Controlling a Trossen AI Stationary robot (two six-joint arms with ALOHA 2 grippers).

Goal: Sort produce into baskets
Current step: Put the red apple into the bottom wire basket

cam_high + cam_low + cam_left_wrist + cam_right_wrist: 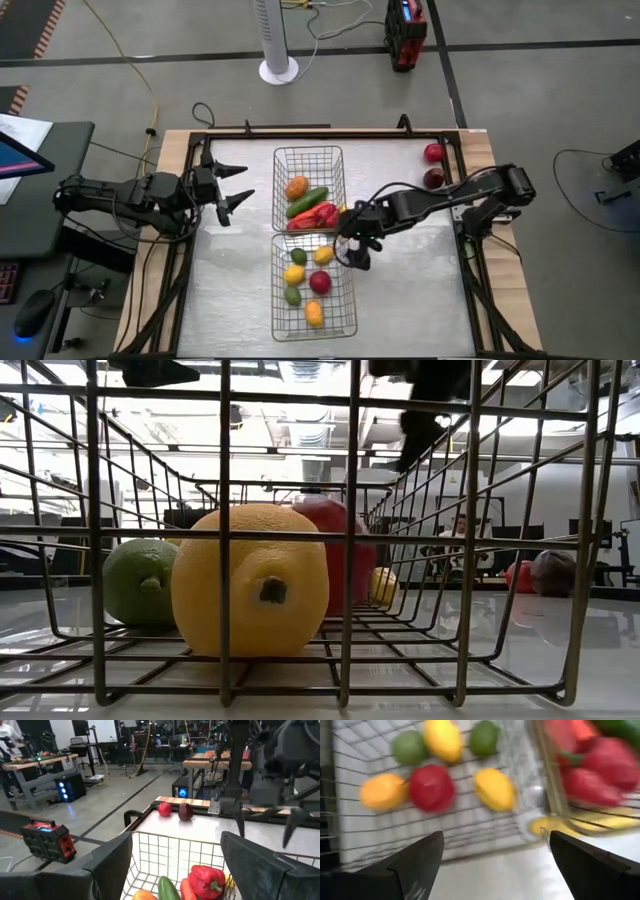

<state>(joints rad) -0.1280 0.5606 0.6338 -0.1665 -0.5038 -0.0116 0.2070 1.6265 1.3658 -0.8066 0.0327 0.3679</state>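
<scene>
You have the right gripper [357, 255] at the right rim of the near basket [350, 300], jaws spread and empty. The banana [555, 825] lies just outside, along the far basket's right side. Lower onto it squarely and clear the wire before closing. The left gripper [237, 188] waits left of the far basket [278, 185], jaws spread. Two apples [433, 165] remain at the far right of the counter [230, 290]. The low view shows the near basket's fruit and the two apples; the left wrist view shows the peppers [206, 881] and cucumber [168, 888].
</scene>
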